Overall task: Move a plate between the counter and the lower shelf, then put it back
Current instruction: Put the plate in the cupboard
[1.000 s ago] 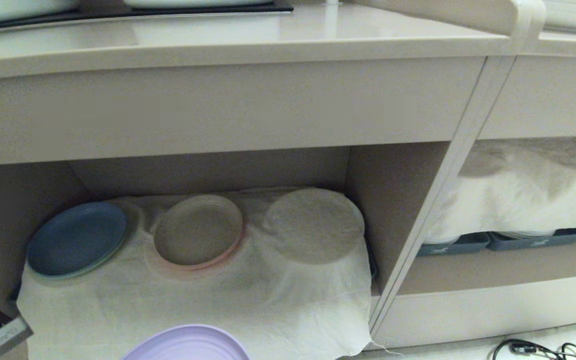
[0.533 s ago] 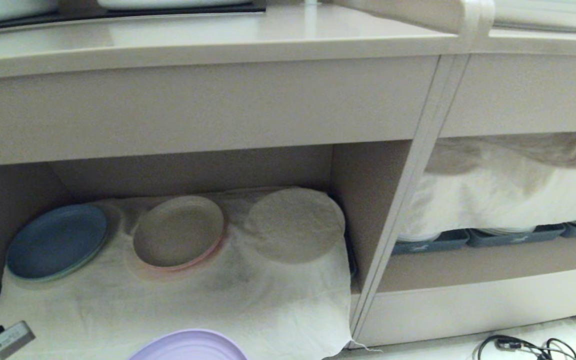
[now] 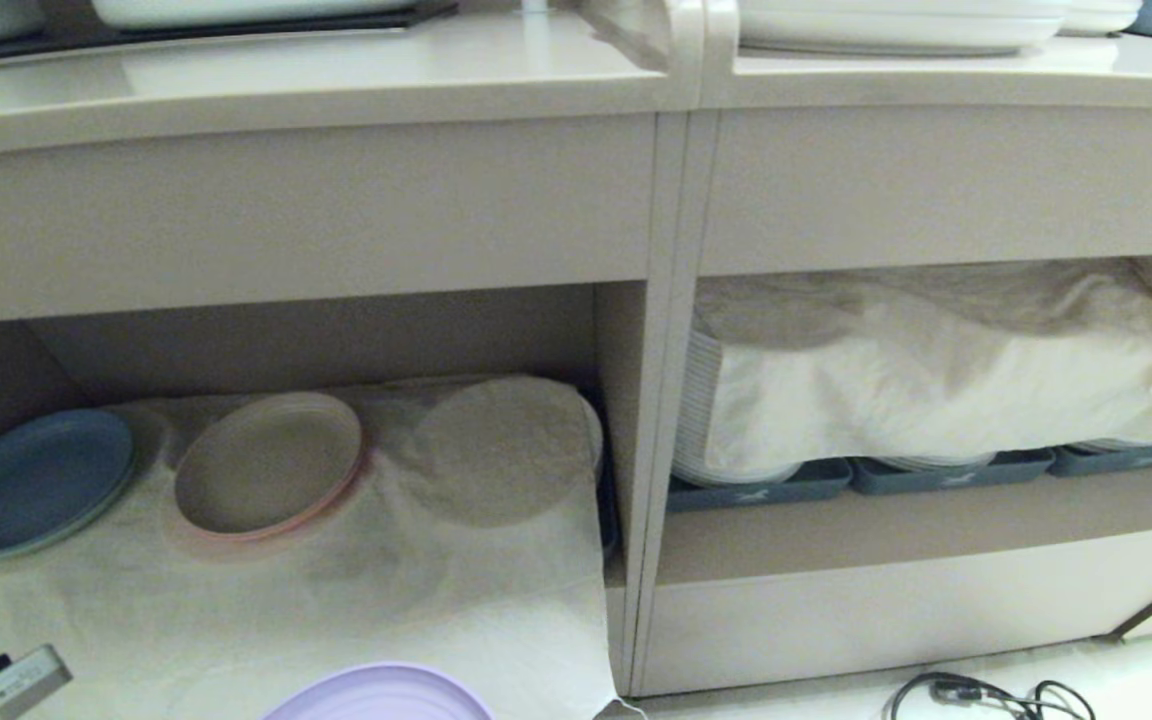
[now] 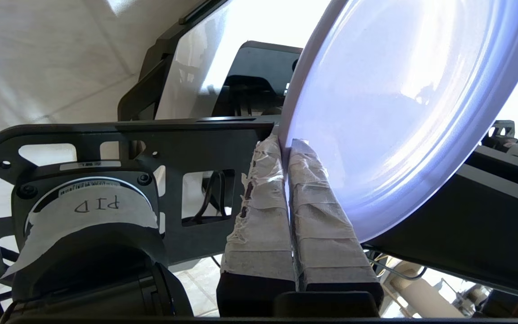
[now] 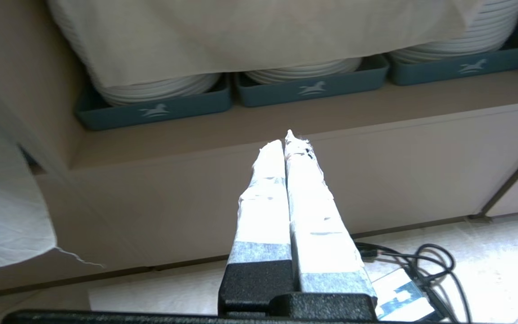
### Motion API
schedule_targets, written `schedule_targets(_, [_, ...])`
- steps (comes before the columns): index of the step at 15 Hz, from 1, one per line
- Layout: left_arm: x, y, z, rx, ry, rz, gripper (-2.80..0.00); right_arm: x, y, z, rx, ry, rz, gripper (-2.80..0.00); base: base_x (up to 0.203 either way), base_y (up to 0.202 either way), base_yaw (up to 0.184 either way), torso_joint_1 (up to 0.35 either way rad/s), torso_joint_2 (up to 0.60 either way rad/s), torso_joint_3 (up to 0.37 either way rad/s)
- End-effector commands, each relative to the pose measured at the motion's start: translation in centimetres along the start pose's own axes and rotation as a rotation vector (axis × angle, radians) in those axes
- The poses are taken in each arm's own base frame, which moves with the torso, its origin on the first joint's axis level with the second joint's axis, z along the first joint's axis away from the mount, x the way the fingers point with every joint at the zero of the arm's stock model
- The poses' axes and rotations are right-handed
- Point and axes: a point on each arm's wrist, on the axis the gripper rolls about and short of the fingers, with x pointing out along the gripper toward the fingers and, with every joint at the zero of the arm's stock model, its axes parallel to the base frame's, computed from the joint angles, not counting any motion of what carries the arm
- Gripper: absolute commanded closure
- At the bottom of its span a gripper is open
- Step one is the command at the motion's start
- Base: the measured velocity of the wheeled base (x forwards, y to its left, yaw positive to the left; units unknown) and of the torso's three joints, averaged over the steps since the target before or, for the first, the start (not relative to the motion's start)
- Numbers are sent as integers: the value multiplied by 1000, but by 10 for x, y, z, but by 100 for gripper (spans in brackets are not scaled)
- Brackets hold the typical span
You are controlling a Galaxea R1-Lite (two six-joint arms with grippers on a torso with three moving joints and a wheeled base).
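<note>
Plate [image 3: 381, 693] — low before lower shelf [image 3: 336, 600], blue plate [image 3: 31, 480] behind.

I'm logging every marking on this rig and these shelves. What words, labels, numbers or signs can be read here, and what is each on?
"PID": handwritten, seen upside down, on the white tape stuck across the round black housing in the left wrist view.
Small printed sticker above that tape: too small to read.
White horse emblem, no words: on the front of each grey-blue tray under the stacked white plates.
Nothing else carries readable text.

kitchen — counter [image 3: 336, 85] | hob panel [image 3: 236, 25] | stacked white plates [image 5: 160, 87]
</note>
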Motion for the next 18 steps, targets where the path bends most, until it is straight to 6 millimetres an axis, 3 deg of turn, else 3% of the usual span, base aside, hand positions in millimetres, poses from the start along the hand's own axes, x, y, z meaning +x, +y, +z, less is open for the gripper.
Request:
schedule_targets(1, [0,0,0,-4,4,-1,0,0,0,0,1,-1,0,0,0,-178,1,2,7,-2])
schedule_targets(18, [2,1,1,-3,-12,0,0,0,0,0,0,0,-1,0,0,-12,0,0,0,1])
